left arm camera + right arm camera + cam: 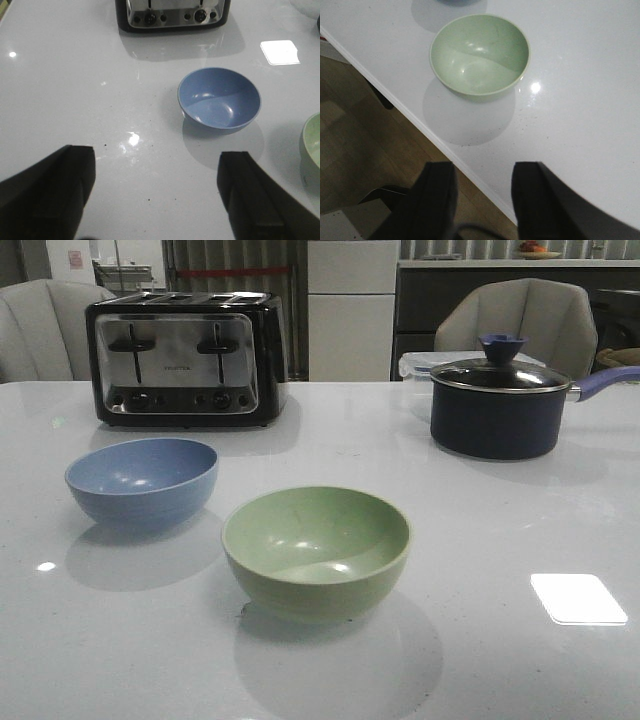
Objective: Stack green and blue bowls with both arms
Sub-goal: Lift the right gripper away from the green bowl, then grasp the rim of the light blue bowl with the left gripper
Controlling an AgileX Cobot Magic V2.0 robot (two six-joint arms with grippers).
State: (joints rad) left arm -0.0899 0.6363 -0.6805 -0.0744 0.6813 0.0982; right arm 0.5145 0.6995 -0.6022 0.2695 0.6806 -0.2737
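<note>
A dusty blue bowl (pixel 142 481) stands upright and empty on the white table, left of centre. A pale green bowl (pixel 316 549) stands upright and empty to its right and nearer to me, apart from it. Neither arm shows in the front view. In the left wrist view my left gripper (pixel 156 170) is open and empty above bare table, with the blue bowl (pixel 219 100) beyond it and the green bowl's rim (pixel 312 145) at the frame edge. In the right wrist view my right gripper (pixel 483 181) is open and empty over the table's near edge, short of the green bowl (pixel 479 54).
A black and chrome toaster (pixel 184 360) stands at the back left. A dark navy saucepan with a lid (pixel 497 405) stands at the back right, its handle pointing right. Chairs stand behind the table. The table's edge (pixel 445 145) and the wood floor show in the right wrist view.
</note>
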